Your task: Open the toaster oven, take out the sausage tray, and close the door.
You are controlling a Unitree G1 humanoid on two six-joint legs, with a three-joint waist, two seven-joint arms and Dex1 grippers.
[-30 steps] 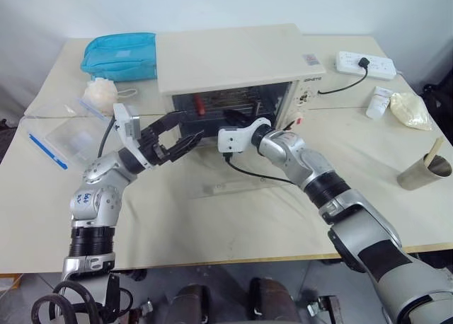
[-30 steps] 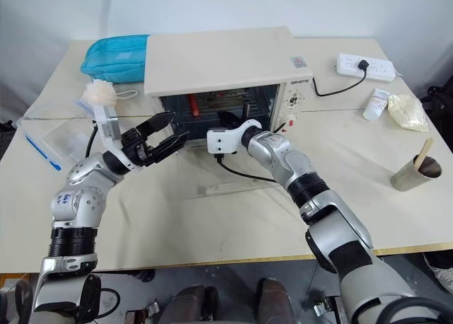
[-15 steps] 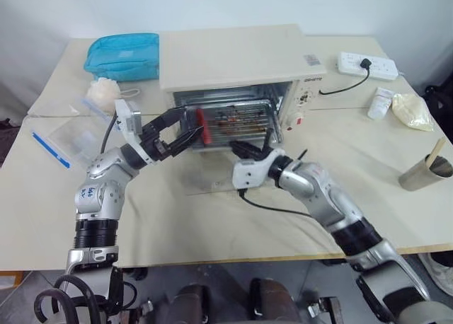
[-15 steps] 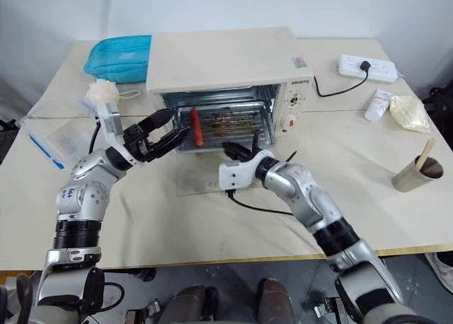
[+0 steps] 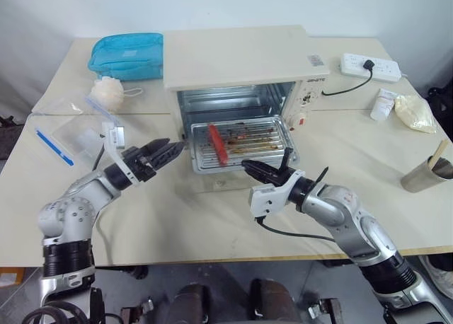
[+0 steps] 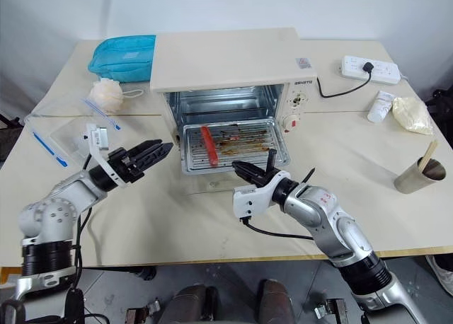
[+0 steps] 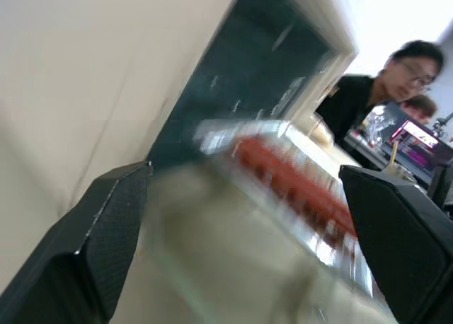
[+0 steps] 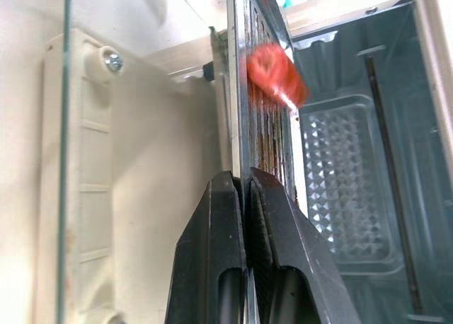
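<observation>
Clamped on the front rim of the sausage tray (image 5: 239, 146), the right jaws (image 5: 256, 171) hold it drawn partway out of the toaster oven (image 5: 241, 73) over the lowered door (image 6: 212, 184). Left jaws (image 5: 161, 153) stand spread and empty just beside the tray's left edge. One red sausage (image 5: 216, 141) lies on the tray. Farther along the worktop (image 5: 354, 136) sits a power strip (image 5: 369, 66).

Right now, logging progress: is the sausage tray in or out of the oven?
Partly out: the sausage tray juts from the toaster oven, right gripper shut on its front edge.
</observation>
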